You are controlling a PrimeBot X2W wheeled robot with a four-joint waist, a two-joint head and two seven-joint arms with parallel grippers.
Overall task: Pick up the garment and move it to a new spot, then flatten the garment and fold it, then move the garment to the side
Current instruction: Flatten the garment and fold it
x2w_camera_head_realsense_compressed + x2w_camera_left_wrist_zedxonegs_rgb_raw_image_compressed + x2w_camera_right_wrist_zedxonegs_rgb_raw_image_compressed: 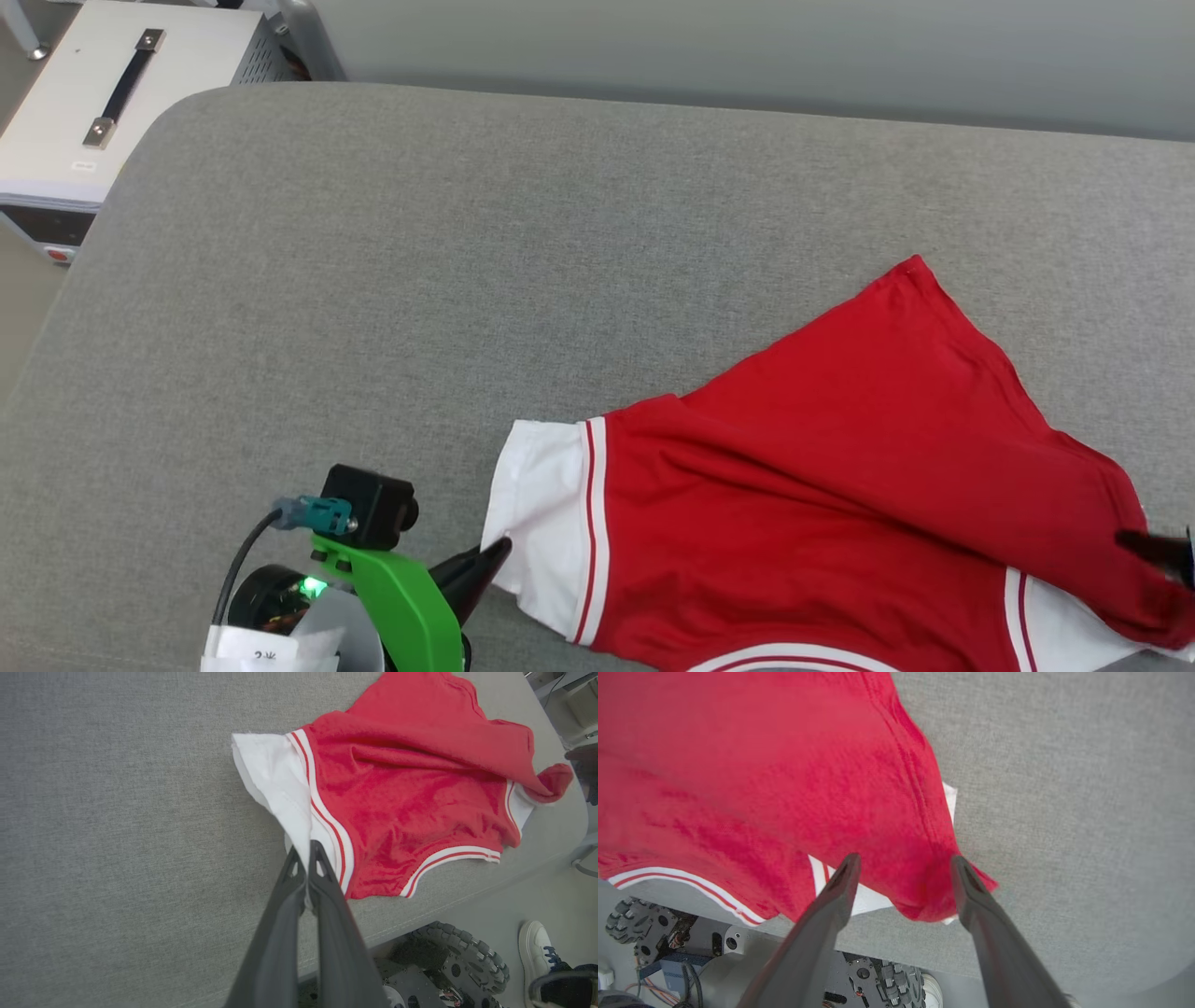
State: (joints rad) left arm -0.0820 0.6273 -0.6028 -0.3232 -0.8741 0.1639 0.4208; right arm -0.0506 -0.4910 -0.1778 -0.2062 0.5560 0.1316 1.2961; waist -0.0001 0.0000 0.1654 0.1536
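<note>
The garment [840,448], a red T-shirt with white sleeves and red-white trim, lies crumpled on the grey cushioned surface [373,280] at the near right. My left gripper [499,551] is shut on the edge of its white sleeve [275,779]; in the left wrist view the fingertips [306,851] pinch that white fabric. My right gripper [903,861] stands open, its two fingers wide apart on either side of a bunched red fold of the garment [738,765] near the surface's front edge. A dark right fingertip [1158,546] shows on the red cloth at the frame's right edge.
A white box with a black handle [93,103] stands off the surface's far left corner. Below the front edge are the robot's wheeled base [453,956] and a person's white shoe [537,947]. Bare grey surface stretches left of and behind the garment.
</note>
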